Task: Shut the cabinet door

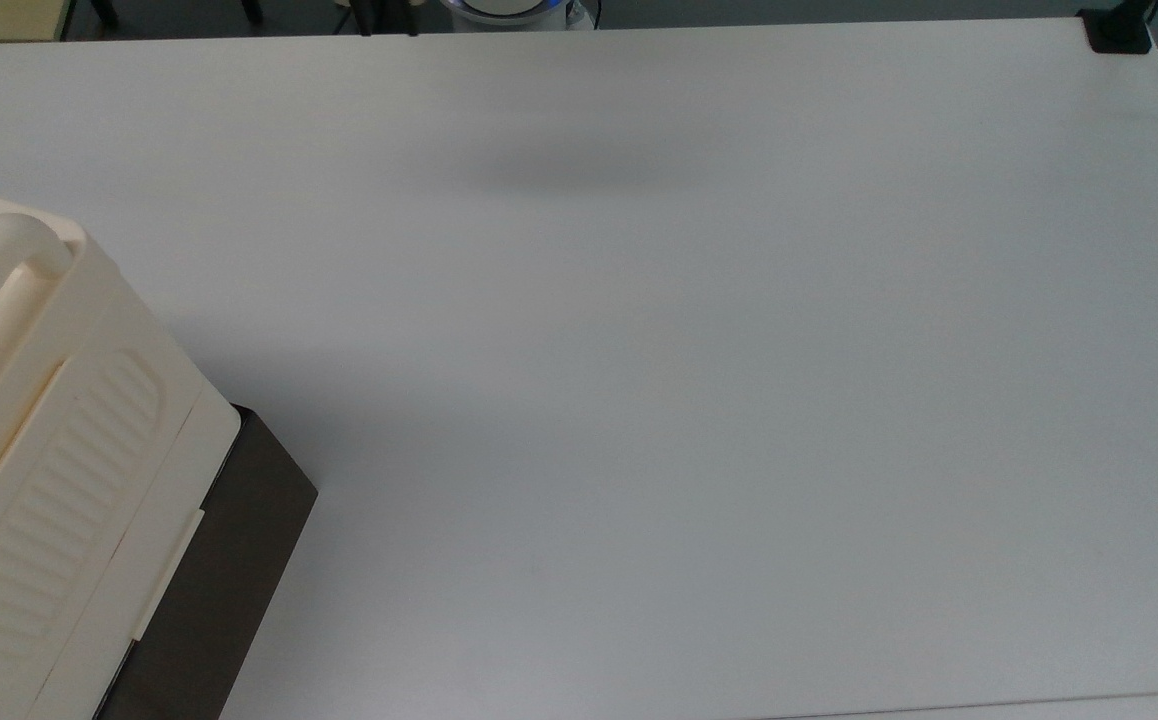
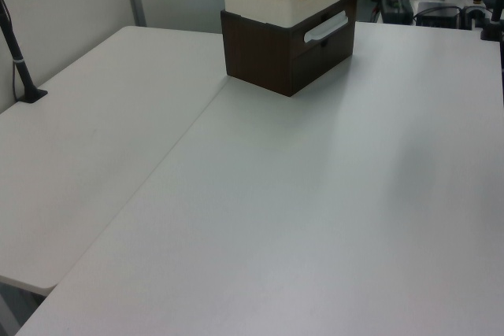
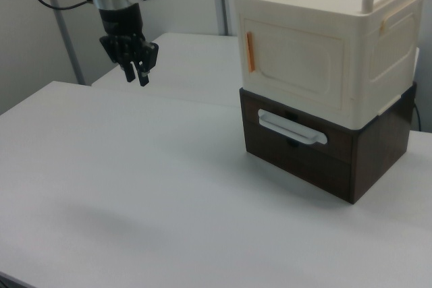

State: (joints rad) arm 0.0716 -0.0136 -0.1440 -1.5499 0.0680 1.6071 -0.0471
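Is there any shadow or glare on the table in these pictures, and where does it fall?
Top view: a soft grey shadow lies on the table near its upper middle, with no hard glare. Left view: the dark brown base throws a faint shadow to the left view's right. Right view: light is even, and the gripper hangs above the table.

The pincer [image 3: 140, 72] hangs downward, fingers slightly apart, grasping nothing.
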